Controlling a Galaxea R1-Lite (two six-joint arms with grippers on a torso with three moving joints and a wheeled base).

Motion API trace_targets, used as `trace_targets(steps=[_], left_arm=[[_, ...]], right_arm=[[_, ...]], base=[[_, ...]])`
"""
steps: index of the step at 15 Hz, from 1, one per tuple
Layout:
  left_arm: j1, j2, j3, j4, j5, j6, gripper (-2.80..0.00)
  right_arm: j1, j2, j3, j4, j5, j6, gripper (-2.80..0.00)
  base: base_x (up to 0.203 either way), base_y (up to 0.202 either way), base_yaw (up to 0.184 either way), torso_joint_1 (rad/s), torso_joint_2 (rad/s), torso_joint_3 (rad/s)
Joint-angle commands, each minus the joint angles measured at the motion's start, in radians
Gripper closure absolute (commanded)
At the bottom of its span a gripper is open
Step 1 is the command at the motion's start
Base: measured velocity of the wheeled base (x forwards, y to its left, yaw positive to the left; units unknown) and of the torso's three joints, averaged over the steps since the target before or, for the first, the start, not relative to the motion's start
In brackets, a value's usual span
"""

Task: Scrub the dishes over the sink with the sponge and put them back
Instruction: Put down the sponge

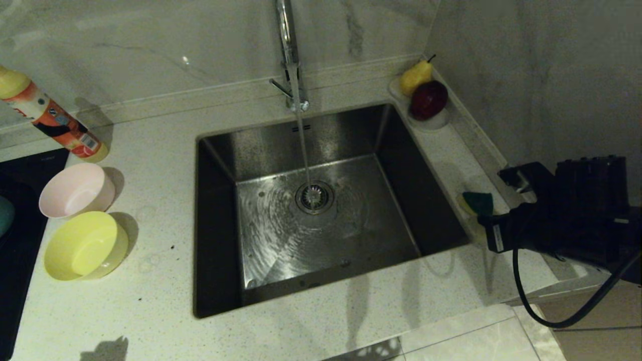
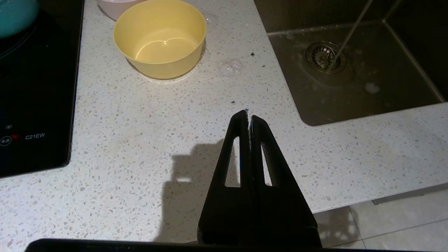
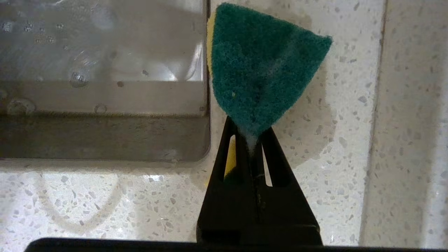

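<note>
The sponge (image 3: 260,66), green face up with yellow foam beneath, is pinched at one corner by my right gripper (image 3: 250,134) just above the counter at the right rim of the sink (image 1: 215,225). In the head view the sponge (image 1: 479,203) shows at the fingertips of that gripper (image 1: 489,218). Left of the sink stand the pink bowl (image 1: 77,190) and the yellow bowl (image 1: 85,245). The light blue bowl (image 2: 15,14) sits on the cooktop. My left gripper (image 2: 249,115) hangs shut and empty over the counter's front edge.
Water runs from the chrome faucet (image 1: 288,55) onto the drain (image 1: 314,197). A detergent bottle (image 1: 50,118) lies at the back left. A white dish with a pear and an apple (image 1: 426,98) sits in the back right corner. The black cooktop (image 1: 20,240) lies at the left, and a wall close on the right.
</note>
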Motion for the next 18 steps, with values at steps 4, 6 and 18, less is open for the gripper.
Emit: trace_targets(steps=[4, 6, 18], left_arm=[[0.0, 0.001, 0.04, -0.001, 0.0, 0.0, 0.0], [0.0, 0.001, 0.04, -0.001, 0.0, 0.0, 0.0], [0.0, 0.001, 0.04, -0.001, 0.0, 0.0, 0.0]], right_arm=[[0.003, 0.015, -0.028, 0.002, -0.003, 0.005, 0.0], [0.003, 0.023, -0.04, 0.002, -0.014, 0.004, 0.0], [0.002, 0.07, -0.079, 0.005, -0.039, 0.035, 0.0]], base=[[0.0, 0.0, 0.0, 0.0, 0.0, 0.0], [0.0, 0.0, 0.0, 0.0, 0.0, 0.0], [0.0, 0.0, 0.0, 0.0, 0.0, 0.0]])
